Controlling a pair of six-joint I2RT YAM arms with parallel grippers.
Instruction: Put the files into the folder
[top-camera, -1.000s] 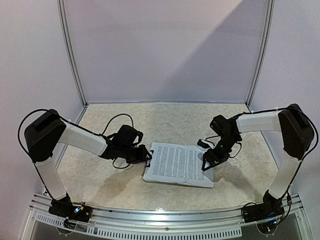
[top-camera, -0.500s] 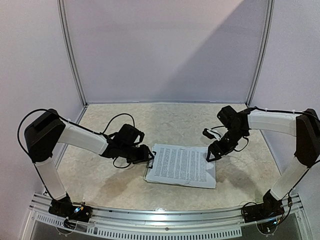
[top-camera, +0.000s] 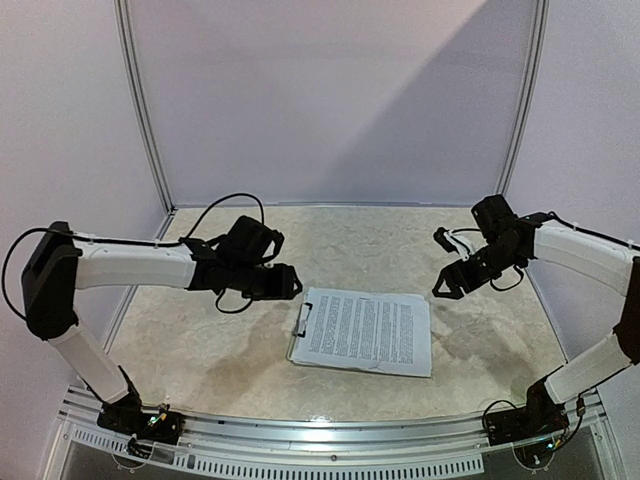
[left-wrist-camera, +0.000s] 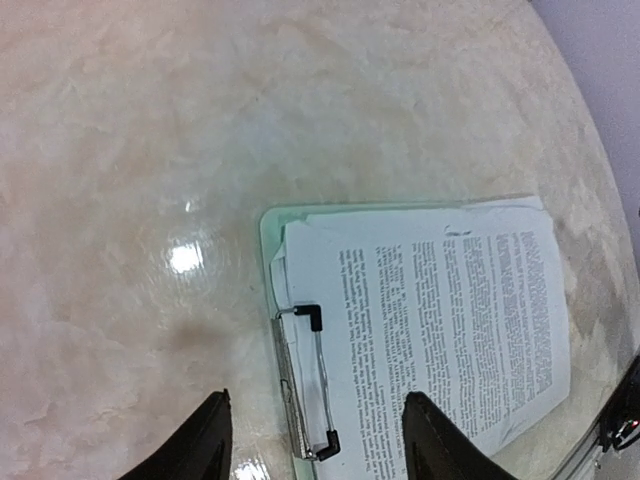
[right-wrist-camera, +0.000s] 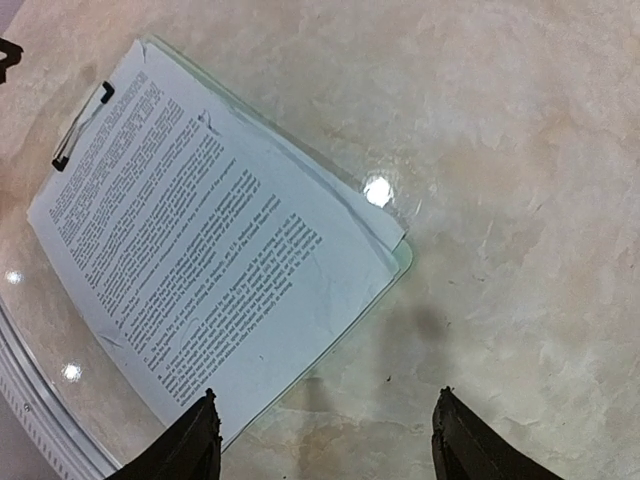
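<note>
The files (top-camera: 368, 332) lie as a stack of printed white sheets on the folder (left-wrist-camera: 267, 228), a mint-green board in the middle of the table. Its wire clip (left-wrist-camera: 306, 385) rests down on the sheets' left edge. My left gripper (top-camera: 292, 283) hovers just up and left of the clip, open and empty. In the left wrist view its fingertips (left-wrist-camera: 212, 442) straddle the clip from above. My right gripper (top-camera: 446, 287) hangs open and empty, raised beyond the folder's far right corner (right-wrist-camera: 402, 262). The right wrist view shows the files (right-wrist-camera: 200, 240) slightly fanned at that corner.
The marble-patterned table (top-camera: 210, 350) is bounded by pale walls behind and at both sides. A metal rail (top-camera: 330, 440) carrying the arm bases runs along the near edge. Black cables loop from both wrists.
My left gripper has opened, let go of the clip and lifted back to the left. The right gripper, open throughout, has risen off the files and drawn away to the far right.
</note>
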